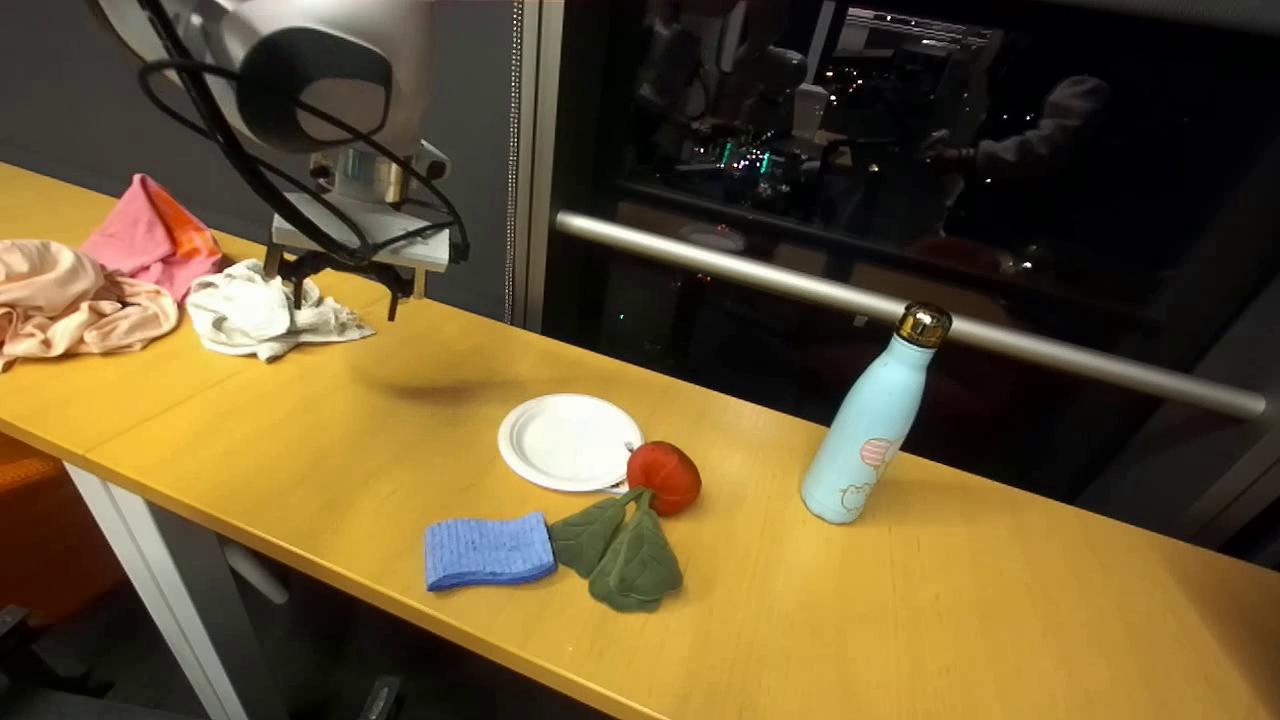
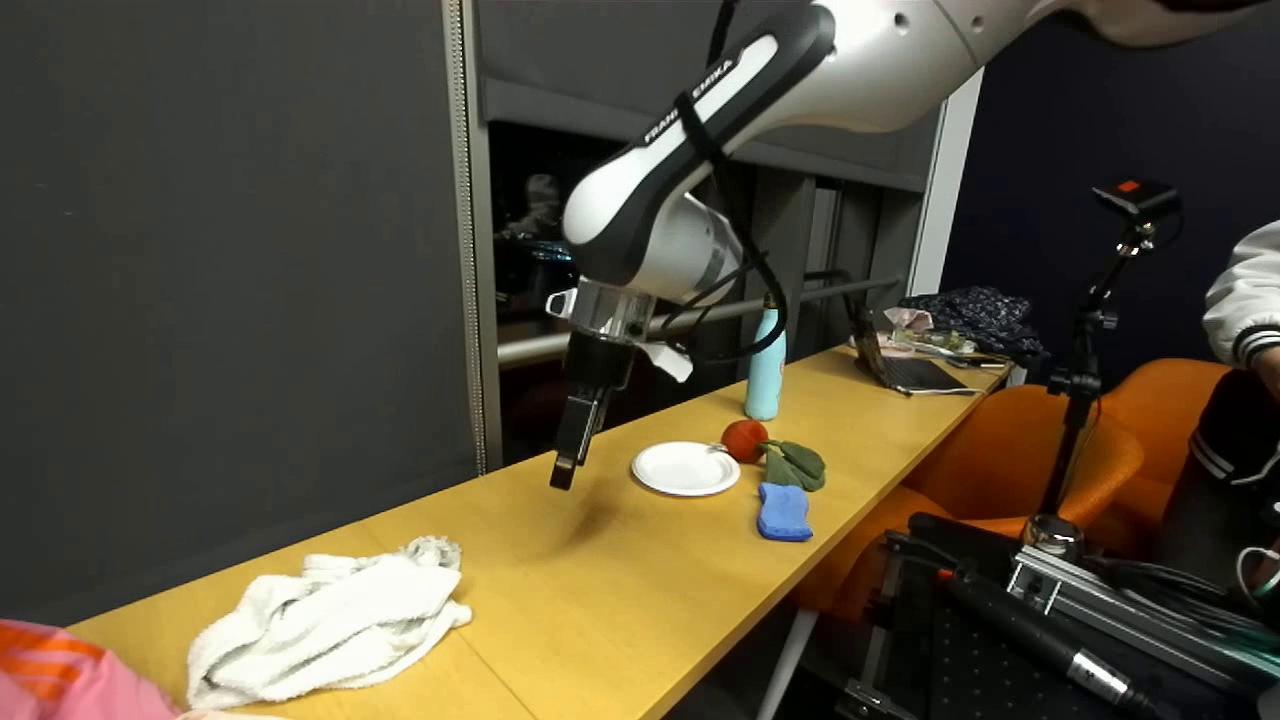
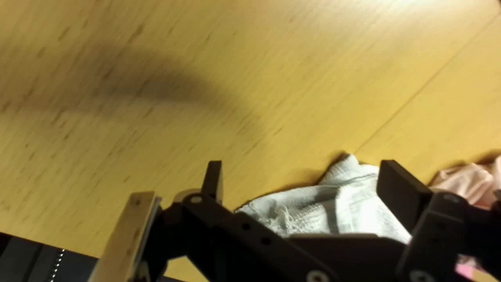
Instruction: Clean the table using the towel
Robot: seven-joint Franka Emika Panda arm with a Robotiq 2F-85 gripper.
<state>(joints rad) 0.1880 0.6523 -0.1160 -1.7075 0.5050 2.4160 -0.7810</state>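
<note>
Though slanted, "EMIKA" on arm

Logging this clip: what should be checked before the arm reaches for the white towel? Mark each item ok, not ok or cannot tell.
1. Tool open and empty: ok, jaws apart, nothing held.
2. Tool down at the white towel: not ok, it hangs above the table, apart from the towel.
3. Towel free of the pink cloth: cannot tell whether they touch.
4. Wiping area uncluttered: not ok, plate and blue sponge on the table.
5. Bottle upright: ok.
</note>
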